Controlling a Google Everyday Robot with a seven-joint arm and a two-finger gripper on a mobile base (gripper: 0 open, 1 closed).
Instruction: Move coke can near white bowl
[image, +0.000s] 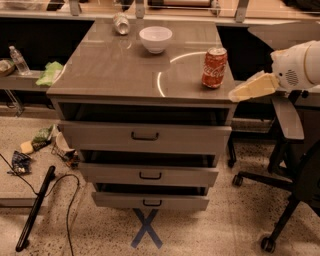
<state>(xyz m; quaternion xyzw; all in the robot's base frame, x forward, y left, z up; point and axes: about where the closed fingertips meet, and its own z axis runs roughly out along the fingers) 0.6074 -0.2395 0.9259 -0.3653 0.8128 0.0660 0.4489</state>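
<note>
The coke can stands upright near the right edge of the grey cabinet top. The white bowl sits toward the back middle of the top, well left and behind the can. My gripper is at the right front corner of the top, just right of and lower than the can, not touching it. Its cream fingers point left toward the top's edge. The white arm housing is behind it at the right edge.
A silvery crushed can lies at the back left of the top. The cabinet has three drawers pulled partly open. An office chair stands to the right. A water bottle, green cloth, cables and litter lie at left.
</note>
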